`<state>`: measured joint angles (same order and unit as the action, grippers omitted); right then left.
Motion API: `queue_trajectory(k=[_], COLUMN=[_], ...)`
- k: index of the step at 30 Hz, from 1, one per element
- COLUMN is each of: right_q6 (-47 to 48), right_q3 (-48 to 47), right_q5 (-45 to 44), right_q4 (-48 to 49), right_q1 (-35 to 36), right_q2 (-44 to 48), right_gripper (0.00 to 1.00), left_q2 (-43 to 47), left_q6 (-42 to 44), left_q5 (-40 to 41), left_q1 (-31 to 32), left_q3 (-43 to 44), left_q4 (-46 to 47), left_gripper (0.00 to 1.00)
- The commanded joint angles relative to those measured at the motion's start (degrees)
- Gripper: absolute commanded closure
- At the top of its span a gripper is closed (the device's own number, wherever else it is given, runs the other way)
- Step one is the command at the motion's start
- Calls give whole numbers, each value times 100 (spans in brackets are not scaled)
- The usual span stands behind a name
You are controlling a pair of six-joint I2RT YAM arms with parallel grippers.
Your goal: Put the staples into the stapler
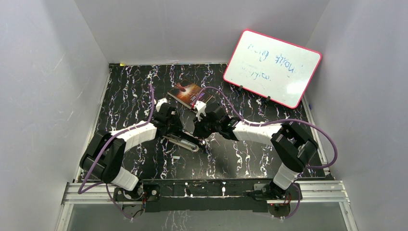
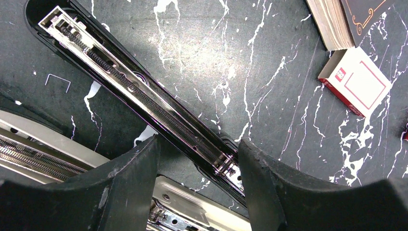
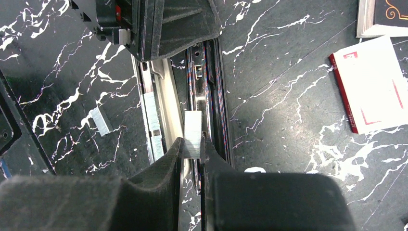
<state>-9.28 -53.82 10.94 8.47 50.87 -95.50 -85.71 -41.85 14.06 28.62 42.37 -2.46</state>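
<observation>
A black marble-patterned table (image 1: 250,159) fills the enclosure, and a pink-framed whiteboard (image 1: 272,67) with faint writing leans at its far right corner. Both arms reach in towards the middle of the table, where their wrists nearly meet. Just beyond them lies a dark-covered book (image 1: 186,92). The stapler (image 2: 134,86) lies swung open on the table in front of the book, with its long spring-loaded rail bared and facing up. The left gripper (image 2: 198,141) sits astride the stapler's hinge end with its jaws partly apart; whether they press on it I cannot tell. A small white-and-red staple box (image 3: 380,86) lies closed on the table just beside the book's corner, well clear of the stapler. The right gripper (image 3: 193,143) has its jaws nearly together, pinching a short strip of staples (image 3: 193,126) by one end. The strip stands directly over the stapler's open channel, lined up along it. A loose strip (image 3: 101,120) lies on the table to one side of the stapler, and a single staple (image 2: 57,81) lies near the rail's far end.
</observation>
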Motion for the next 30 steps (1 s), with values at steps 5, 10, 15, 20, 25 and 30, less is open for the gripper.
queue_trajectory(k=[5,10,15,20,25,30], right_q6=[-107,-127,-110,-66,-149,-367], right_q3=[-75,-102,-128,-181,-248,-224], right_q5=[-14,-7,47,105,62,-121], right_q4=[19,52,74,93,93,215], right_q1=[-1,-1,-7,1,-1,53], right_q2=[95,57,36,-42,-58,-13], right_gripper=[100,100,100,100,100,100], left_q2=[39,51,48,61,63,75], left_q6=[58,62,54,62,62,70], left_q5=[242,264,255,258,259,272], left_q1=[11,13,12,10,12,9], left_q3=[-13,3,-6,-8,-18,-17], left_q4=[-647,-686,-670,-673,-668,-692], left_gripper=[42,44,48,48,45,40])
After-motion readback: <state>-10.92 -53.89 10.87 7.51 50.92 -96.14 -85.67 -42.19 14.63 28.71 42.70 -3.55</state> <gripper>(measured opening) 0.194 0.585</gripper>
